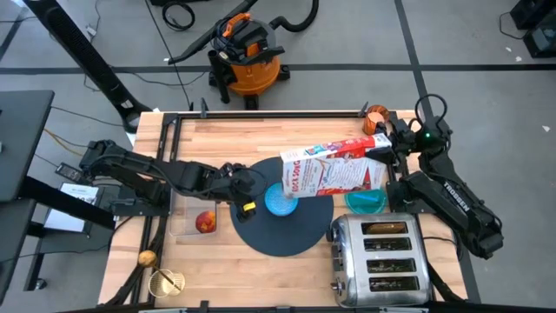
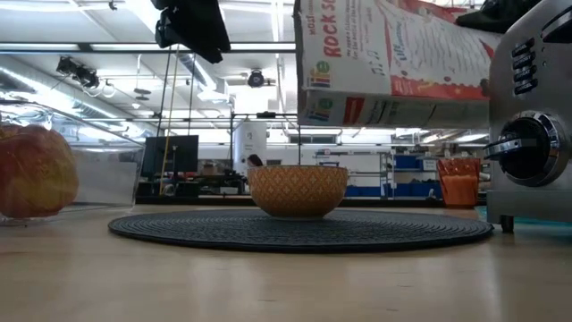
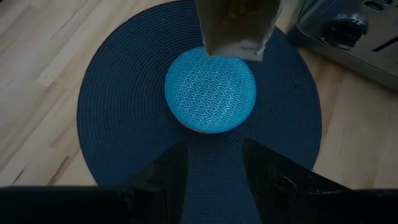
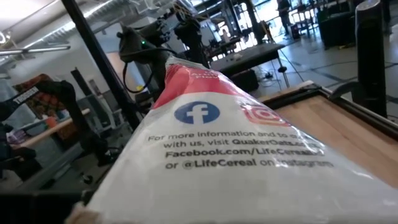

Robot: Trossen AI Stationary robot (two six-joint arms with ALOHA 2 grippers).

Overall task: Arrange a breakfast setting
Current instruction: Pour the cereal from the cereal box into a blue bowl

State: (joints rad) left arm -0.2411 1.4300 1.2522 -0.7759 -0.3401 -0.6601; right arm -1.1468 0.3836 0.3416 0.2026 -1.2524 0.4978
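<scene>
A small light-blue bowl stands on the dark slate-blue round mat; both also show in the left wrist view, the bowl on the mat. My right gripper holds a red-and-white cereal box tilted in the air, its open end above the bowl. My left gripper is open and empty well above the mat, beside the bowl. A red apple lies left of the mat. A teal dish sits right of the mat. A copper-orange cup stands at the far right. My right gripper is shut on the cereal box at its closed end, coming from the table's right side. The box itself fills the right wrist view and hides the fingers. The box is lifted clear and slants down toward the bowl.
A chrome toaster stands at the near right, close to the mat and dish. A gold wire piece and a small gold round thing lie at the near left corner. A raised rail runs along the table's far edge.
</scene>
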